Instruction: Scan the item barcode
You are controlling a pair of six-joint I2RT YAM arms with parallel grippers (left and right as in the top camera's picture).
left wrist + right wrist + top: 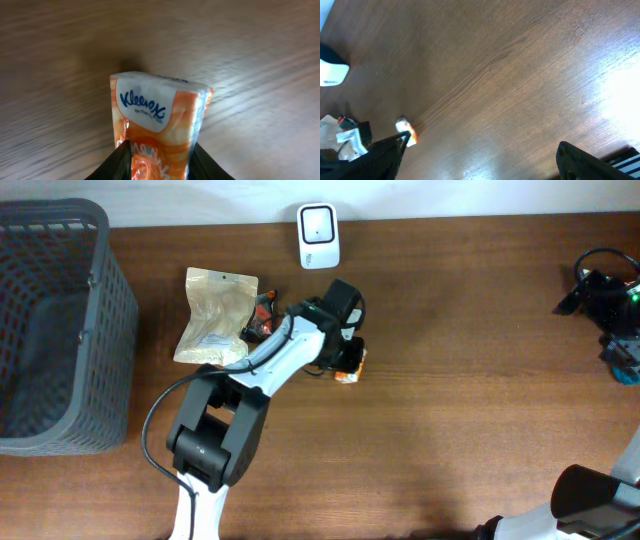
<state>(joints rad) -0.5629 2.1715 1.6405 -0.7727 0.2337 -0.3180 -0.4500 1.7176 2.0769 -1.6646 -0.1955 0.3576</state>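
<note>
Two loose items sit at the left, beside the grey basket (95,330): a pale pouch (215,315) and, just beside its right edge, a dark packet (262,313) partly hidden under the left arm. Further right, at the far edge of the bench (450,410), stands the white scanner (318,235). A little nearer than it is the task's thing, an orange tissue pack (160,107), held just off the bench. The left fingers (120,162) lie close along both its sides. They pinch it, though the wrist view cuts them off at the frame's bottom. I judge the step in hand to be the grasp, with showing the pack to the scanner not yet done. The next move calls for a firm hold, a further lift, and turning whichever face bears the barcode towards the scanner's window. No barcode shows on the visible faces. Far right, the right fingers (590,162) are spread wide, holding nothing.
</note>
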